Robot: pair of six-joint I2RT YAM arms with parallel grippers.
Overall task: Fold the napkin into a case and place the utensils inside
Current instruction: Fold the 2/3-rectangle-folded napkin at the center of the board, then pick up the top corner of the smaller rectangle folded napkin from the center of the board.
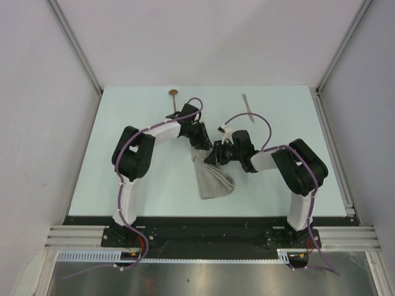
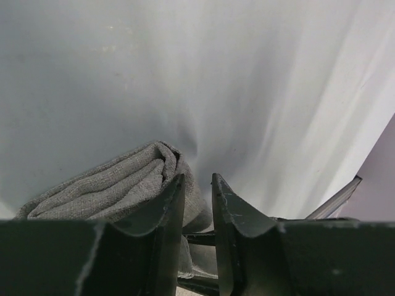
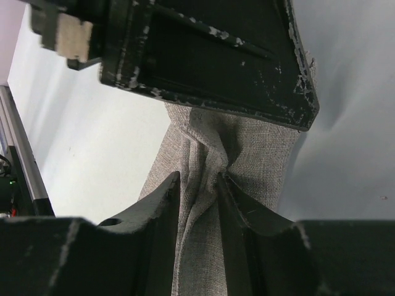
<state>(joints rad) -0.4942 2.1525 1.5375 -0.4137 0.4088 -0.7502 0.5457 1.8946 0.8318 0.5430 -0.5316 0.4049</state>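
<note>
R end effector (image 3: 197, 180) pinches bunched napkin (image 3: 254, 159) (L end effector (image 2: 197, 179) right beside).

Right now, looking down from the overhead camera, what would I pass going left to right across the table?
left arm's elbow → spoon → napkin → knife → right arm's elbow
</note>
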